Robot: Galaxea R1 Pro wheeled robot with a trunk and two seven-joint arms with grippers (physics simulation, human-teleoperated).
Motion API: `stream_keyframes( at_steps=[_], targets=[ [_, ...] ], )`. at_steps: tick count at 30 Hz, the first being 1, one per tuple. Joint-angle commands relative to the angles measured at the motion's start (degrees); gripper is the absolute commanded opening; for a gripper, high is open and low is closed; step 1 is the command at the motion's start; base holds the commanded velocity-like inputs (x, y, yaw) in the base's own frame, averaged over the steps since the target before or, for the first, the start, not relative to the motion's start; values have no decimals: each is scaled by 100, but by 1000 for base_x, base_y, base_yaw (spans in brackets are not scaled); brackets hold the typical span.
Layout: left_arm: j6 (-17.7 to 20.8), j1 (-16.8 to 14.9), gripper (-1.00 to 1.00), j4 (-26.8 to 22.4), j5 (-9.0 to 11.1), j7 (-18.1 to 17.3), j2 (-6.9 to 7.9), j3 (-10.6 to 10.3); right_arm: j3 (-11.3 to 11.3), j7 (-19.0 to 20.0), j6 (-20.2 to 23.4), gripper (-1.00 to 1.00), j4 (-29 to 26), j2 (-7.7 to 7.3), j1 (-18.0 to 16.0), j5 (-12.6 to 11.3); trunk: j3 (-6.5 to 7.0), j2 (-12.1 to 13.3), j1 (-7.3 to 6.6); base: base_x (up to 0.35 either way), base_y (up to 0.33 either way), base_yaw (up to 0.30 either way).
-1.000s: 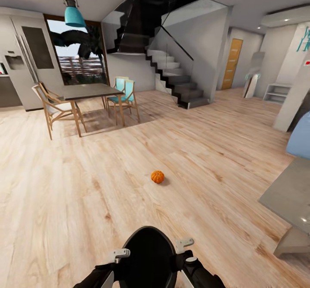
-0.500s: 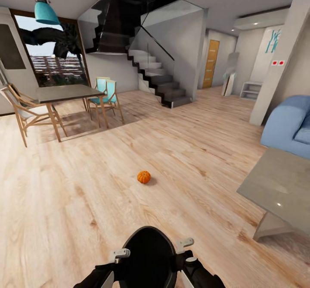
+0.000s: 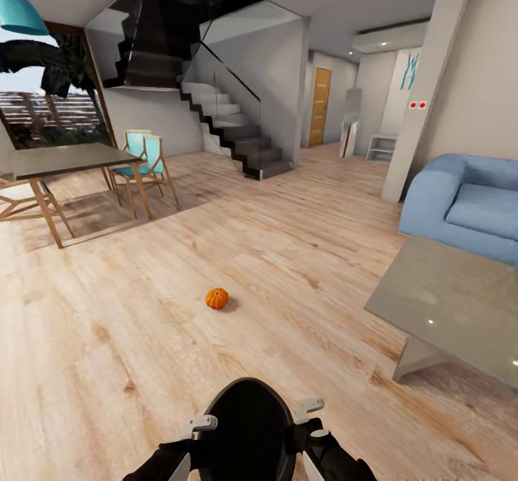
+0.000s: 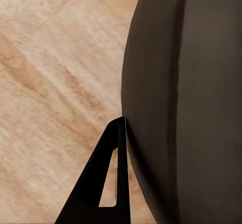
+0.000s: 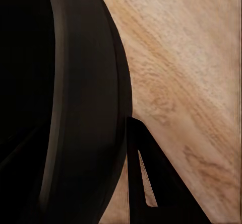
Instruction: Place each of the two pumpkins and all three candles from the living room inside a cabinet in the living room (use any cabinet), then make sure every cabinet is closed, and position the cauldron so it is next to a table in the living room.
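Pale wood floor point(image 3: 302, 250), dark staircase point(image 3: 230, 132), blue sofa point(image 3: 467, 204), grey table point(image 3: 453, 301).

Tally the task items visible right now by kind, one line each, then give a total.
Pumpkins: 1, the orange pumpkin lying on the wood floor.
Cauldrons: 1, the black cauldron carried between the two arms at the bottom of the head view.
Candles: 0 visible.
Total: 2

A small orange ribbed pumpkin point(image 3: 216, 298) lies on the light wooden plank floor point(image 3: 129, 351), ahead of the round black cauldron point(image 3: 247, 430). A low grey stone tabletop point(image 3: 450, 308) stands to the right, with a blue upholstered sofa point(image 3: 460, 207) behind it. A wooden dining table point(image 3: 57, 160) stands far left.
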Motion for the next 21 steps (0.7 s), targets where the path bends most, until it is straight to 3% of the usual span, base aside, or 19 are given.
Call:
stream_keyframes(
  at_steps=[1,21],
  targets=[
    [39,-1,-100,7,48,-5,-6,-55,155,170,28,-100,-68,0,-4,-70,-5,-3,-2,0,0,-257],
    [39,-1,-100,7,48,-6,-6,-55,155,171,28,-100,-68,0,-4,-69,-5,-3,-2,0,0,-257]
  ],
)
